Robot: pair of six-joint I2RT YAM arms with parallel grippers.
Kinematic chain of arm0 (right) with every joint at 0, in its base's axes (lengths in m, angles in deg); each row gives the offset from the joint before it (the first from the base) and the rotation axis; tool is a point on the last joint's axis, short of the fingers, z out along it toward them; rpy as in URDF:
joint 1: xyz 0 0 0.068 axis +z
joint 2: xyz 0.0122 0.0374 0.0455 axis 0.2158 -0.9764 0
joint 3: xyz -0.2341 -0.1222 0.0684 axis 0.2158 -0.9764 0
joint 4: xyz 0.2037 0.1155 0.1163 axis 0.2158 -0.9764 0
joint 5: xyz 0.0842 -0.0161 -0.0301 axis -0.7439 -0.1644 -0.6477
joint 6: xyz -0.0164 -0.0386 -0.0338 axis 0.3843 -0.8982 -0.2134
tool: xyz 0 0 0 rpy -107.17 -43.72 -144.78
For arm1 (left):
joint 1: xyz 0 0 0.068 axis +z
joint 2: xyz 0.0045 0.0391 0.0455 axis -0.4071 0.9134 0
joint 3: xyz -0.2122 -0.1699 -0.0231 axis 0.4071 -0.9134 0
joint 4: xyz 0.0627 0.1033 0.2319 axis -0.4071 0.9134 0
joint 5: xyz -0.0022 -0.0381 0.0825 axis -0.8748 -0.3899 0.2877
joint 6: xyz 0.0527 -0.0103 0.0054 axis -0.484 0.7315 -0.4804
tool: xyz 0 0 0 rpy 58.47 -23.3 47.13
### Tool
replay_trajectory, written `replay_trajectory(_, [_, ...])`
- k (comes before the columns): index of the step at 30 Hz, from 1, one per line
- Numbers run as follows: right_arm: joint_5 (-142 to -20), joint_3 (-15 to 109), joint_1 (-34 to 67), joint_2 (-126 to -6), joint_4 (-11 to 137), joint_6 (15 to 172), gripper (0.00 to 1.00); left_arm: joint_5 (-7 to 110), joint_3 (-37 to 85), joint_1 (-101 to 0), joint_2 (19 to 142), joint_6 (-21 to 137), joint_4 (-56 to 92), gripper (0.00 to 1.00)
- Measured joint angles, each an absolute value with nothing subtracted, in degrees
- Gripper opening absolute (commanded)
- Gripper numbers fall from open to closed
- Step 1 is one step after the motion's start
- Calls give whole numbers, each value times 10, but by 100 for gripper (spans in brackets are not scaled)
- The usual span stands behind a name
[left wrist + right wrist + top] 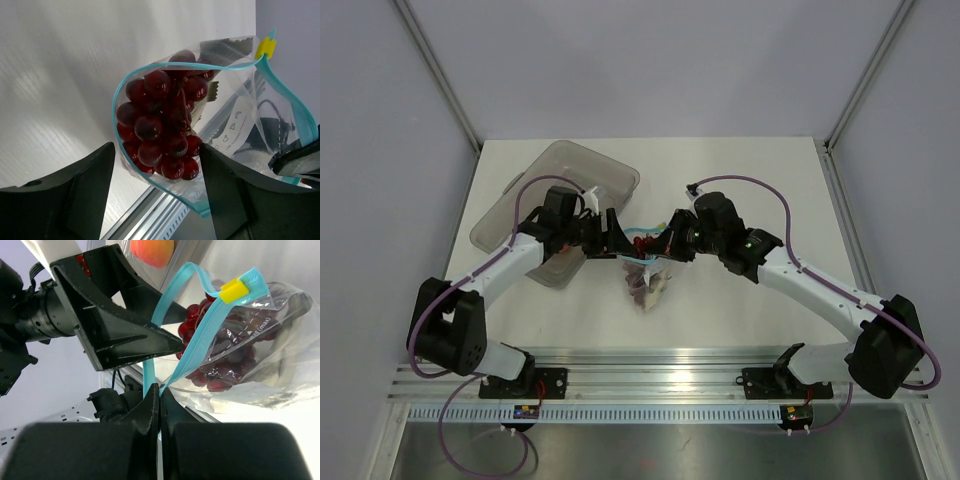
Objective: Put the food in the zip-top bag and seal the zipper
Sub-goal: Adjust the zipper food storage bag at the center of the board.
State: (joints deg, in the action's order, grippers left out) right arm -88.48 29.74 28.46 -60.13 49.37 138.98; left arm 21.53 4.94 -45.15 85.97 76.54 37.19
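Item: small clear crinkly zip-top bag [240,115], held up over the white bench [750,180] between both arms. A bunch of dark red grapes [162,130] is inside.

Right claw [160,390]: pinched shut on the blue-teal zipper strip [200,337].

Left claw [617,235]: spread wide, gripping nothing I can see.

Risk: I judge one pinch carries everything, so a slip spills the grapes.

Right wrist view alone shows me the round orange-red peach [152,250], apparently outside the bag. Left wrist view shows the mouth gaping.

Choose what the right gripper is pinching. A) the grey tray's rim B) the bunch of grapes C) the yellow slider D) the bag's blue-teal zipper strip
D: the right wrist view shows the right gripper shut on the zipper, clear of the yellow slider and the grapes.
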Motion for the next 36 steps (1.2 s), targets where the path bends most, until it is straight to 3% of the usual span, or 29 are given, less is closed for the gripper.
replay_trajectory(4, [-885,297,285,-601,494,1388,0,201,49,-454,885,779,346,60])
replay_trajectory(8, [-890,297,285,-599,494,1386,0,193,49,-456,897,791,330,44])
replay_trajectory(14, [-898,297,284,-598,494,1382,0,191,49,-459,898,797,314,50])
replay_trajectory(16, [-899,296,284,-598,494,1382,0,191,49,-460,898,799,311,47])
replay_trajectory(19, [-900,292,284,-598,494,1381,0,193,49,-461,898,801,310,36])
replay_trajectory(22, [-900,291,284,-598,494,1381,0,198,50,-463,898,799,311,18])
replay_trajectory(24, [-903,291,284,-598,494,1381,0,202,52,-464,898,795,313,13])
replay_trajectory(28, [-909,290,284,-598,496,1381,0,213,60,-467,898,792,314,15])
replay_trajectory(29, [-910,289,284,-598,498,1381,0,216,61,-467,898,792,313,12])
replay_trajectory(30, [-910,288,284,-598,499,1381,0,218,62,-467,898,792,314,0])
replay_trajectory(36, [-906,280,284,-594,499,1379,0,238,63,-470,892,790,318,0])
